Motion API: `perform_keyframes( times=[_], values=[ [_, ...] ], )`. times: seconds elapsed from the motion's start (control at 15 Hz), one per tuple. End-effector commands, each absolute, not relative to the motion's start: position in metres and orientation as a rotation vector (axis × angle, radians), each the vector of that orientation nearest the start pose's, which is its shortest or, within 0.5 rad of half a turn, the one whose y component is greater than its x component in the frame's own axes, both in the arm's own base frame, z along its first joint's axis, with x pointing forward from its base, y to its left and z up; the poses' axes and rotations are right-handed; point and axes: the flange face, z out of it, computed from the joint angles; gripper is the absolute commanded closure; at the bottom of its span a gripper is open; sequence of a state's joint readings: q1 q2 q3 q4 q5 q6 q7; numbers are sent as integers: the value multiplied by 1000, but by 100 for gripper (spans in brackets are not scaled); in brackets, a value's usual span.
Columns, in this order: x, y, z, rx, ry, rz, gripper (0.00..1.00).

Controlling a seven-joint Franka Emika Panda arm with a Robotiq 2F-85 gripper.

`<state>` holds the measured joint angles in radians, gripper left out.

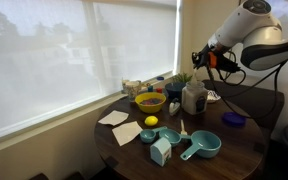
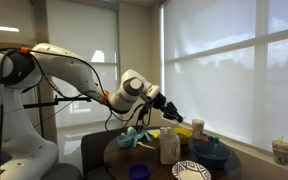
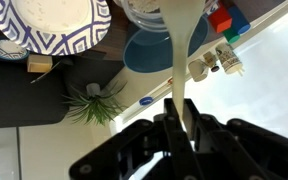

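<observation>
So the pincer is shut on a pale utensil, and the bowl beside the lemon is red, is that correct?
Not quite. The bowl beside the lemon is yellow, not red; an exterior view shows it. The rest is right: in the wrist view the pincer is shut on a pale utensil.

Soft daylight comes through the shaded windows in both exterior views, and the table looks dim against them. In my wrist view the right edge glares white, while the gripper, up close, is dark and soft.
</observation>
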<state>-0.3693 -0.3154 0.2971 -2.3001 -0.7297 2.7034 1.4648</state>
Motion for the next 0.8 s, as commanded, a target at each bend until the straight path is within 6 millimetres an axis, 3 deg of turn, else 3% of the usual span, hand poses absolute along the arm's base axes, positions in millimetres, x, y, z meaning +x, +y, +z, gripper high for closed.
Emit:
perform_keyframes(
  times=[0.0, 0.73],
  values=[
    [505, 5, 532, -2578, 1294, -1414, 97],
    [509, 14, 511, -2669, 1239, -1395, 97]
  ],
)
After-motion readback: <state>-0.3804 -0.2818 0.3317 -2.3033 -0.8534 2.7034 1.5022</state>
